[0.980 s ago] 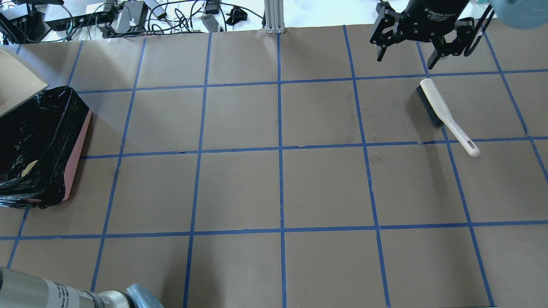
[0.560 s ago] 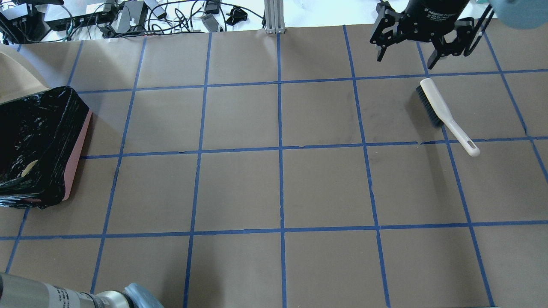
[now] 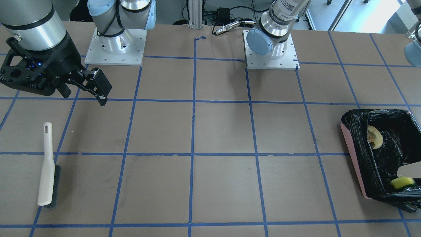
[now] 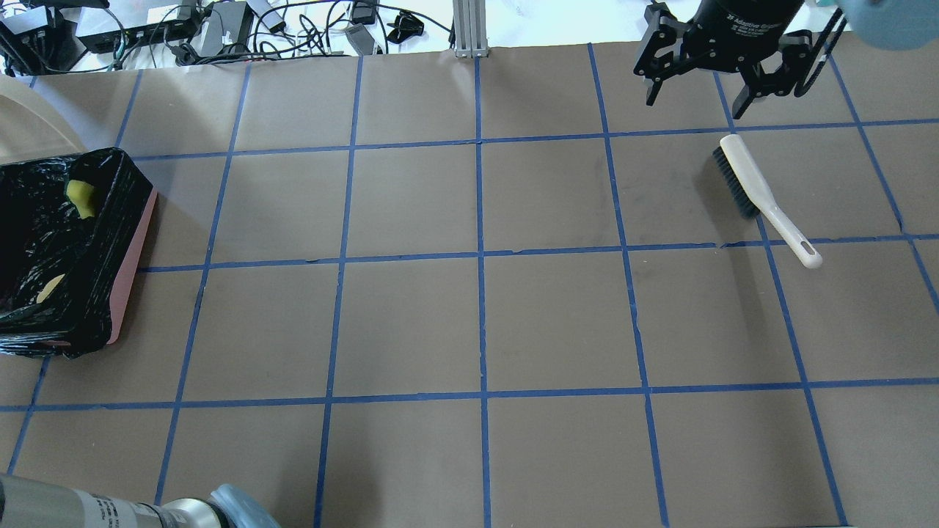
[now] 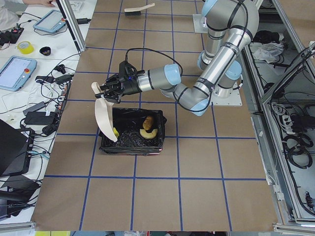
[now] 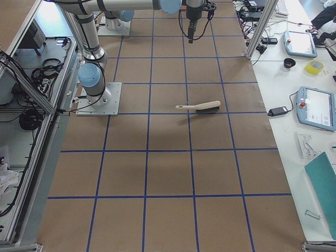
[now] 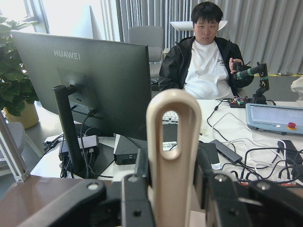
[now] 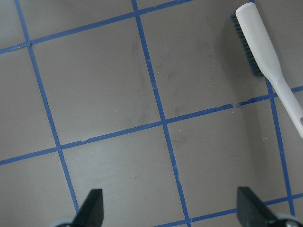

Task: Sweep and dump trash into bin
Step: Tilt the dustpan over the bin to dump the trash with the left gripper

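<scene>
Brown paper is covering the long table (image 4: 477, 323), flat and matte, and blue tape is dividing it into big squares. At the robot's left end the bin (image 3: 354, 161) is sitting, a rectangular pink-walled box lined with a crinkly, glossy black bag. Over the end of the bin away from the robot, a beige plastic dustpan (image 5: 102, 117) is hanging steeply tilted, blade down toward the bag. The left gripper (image 7: 173, 194) is pinching the dustpan's looped handle between its black fingers. Well apart, toward the right end, a hand brush (image 4: 761, 196) is lying flat on the paper, its slim cream handle widening into a back with dark bristles. Near the brush, the right gripper (image 8: 170, 208) is hovering above the table with its fingers spread wide. Inside the bin a yellow sponge (image 3: 402, 181) is resting by the dustpan's edge. Toward the end nearer the robot, a curved tan piece (image 5: 148, 133) is lying just beside a golden-brown lump (image 5: 147, 120).
</scene>
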Controlling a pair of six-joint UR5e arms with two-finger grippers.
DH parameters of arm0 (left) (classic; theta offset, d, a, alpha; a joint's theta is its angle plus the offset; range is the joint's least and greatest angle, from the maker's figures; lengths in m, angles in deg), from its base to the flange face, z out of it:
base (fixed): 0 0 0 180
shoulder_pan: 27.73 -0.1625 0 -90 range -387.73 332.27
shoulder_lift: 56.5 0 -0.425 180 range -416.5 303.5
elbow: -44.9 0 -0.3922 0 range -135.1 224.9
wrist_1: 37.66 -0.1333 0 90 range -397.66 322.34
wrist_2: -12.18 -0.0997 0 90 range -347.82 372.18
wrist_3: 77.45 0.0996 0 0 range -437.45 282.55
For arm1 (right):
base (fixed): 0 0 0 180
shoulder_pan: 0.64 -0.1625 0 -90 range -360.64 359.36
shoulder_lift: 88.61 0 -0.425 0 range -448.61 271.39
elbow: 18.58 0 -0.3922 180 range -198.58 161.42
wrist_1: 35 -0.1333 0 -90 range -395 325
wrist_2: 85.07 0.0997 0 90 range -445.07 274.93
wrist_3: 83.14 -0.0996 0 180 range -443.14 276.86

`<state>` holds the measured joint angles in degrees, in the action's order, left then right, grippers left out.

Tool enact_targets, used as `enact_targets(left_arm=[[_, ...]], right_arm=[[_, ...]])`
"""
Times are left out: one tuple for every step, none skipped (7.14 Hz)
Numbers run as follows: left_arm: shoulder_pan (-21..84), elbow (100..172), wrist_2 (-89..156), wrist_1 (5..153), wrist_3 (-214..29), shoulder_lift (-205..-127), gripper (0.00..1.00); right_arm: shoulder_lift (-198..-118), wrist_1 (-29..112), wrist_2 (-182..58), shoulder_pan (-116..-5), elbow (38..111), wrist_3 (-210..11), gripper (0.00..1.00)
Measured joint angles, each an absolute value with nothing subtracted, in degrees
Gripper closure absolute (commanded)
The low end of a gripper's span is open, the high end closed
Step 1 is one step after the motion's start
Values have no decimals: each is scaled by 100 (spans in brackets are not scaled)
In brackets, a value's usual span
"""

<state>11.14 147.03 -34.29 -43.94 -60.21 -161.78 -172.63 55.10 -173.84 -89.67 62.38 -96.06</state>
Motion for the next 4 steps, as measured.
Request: enact_targets(left_arm=[[1129,14702,-3483,-4368,-6043,-16120,100],[1182,14663,-3795,-4135,-6231,-16089,100],[1348,14535,-4360,-3714,-6546,-16068,100],[1692,14283,-5073,-3067,-6927,-16035,100]], right_arm=[[-17263,5514,-17384,-8967,6242,-9606,0],[-17263,5514,-17384,-8967,6242,-9606,0],[-17263,5511,-17384,-8967,6240,-9606,0],[-17263,5509,-17384,-8967,6238,-9606,0]])
